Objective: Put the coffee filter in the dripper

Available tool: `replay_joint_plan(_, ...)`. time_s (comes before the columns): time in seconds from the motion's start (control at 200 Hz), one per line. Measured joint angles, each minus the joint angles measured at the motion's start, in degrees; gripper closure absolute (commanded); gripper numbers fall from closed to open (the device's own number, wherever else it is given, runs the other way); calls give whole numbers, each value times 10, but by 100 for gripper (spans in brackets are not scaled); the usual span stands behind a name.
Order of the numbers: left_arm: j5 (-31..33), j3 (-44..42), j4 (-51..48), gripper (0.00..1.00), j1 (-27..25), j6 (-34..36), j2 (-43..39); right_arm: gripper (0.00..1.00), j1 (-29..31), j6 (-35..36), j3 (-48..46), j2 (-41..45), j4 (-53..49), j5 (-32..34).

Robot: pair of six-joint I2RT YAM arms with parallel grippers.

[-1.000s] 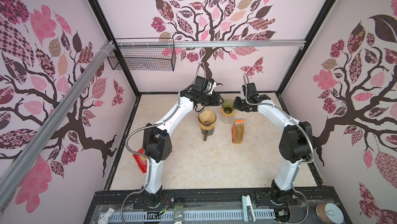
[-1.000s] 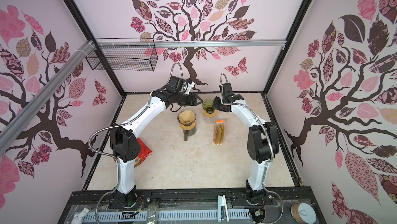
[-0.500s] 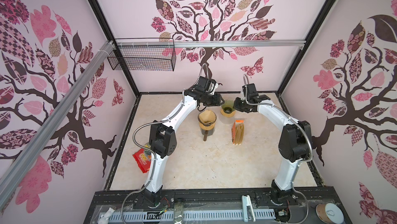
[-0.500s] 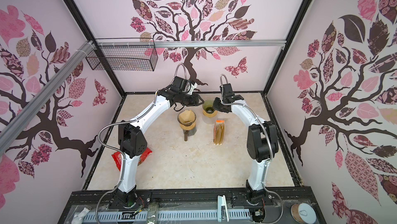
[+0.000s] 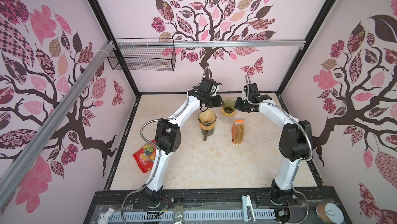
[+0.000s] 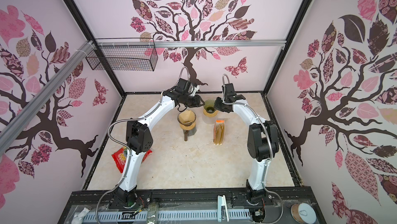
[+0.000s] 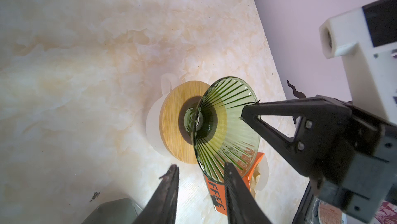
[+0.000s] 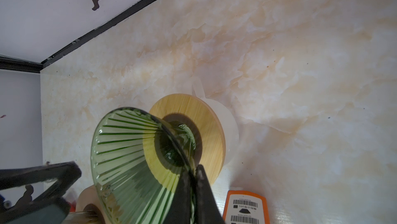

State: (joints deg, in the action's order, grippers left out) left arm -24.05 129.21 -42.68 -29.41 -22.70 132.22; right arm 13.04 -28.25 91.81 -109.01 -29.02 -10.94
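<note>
- Pink walls with tree decals close in a marbled beige desk (image 5: pixel 193 169).
- One green glass dripper (image 7: pixel 225 126) stands on a wooden ring (image 7: pixel 171 122) over a white cup (image 7: pixel 152 126), near the middle of the desk's far edge.
- The right hand (image 8: pixel 194 175) is clamped on the dripper's rim, with the glass wall pinched between its fingers.
- The left hand (image 7: pixel 200 167) has its jaws apart with nothing between them. Its tips are just beside the dripper's rim, opposite the right hand.
- One brown coffee filter (image 5: pixel 206 116) sits opened in the mouth of a dark jug (image 5: pixel 207 131). It is just toward the front edge from the left hand and clear of both that hand and the dripper.
- One orange packet (image 5: pixel 237 131) of further filters lies near mid-desk. How many it holds cannot be told.
- One red snack bag (image 5: pixel 144 158) lies by the left edge.
- One wire basket (image 5: pixel 141 57) hangs on the back wall.
</note>
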Motion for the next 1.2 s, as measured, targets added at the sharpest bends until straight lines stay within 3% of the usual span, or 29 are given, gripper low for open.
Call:
replay_joint_plan(0.715, 9, 38, 12, 76, 0, -29, 45, 100, -5, 2, 0, -2, 1, -17)
replay_joint_plan(1.2, 4, 39, 34, 87, -3, -38, 54, 92, -8, 5, 0, -3, 1, -27)
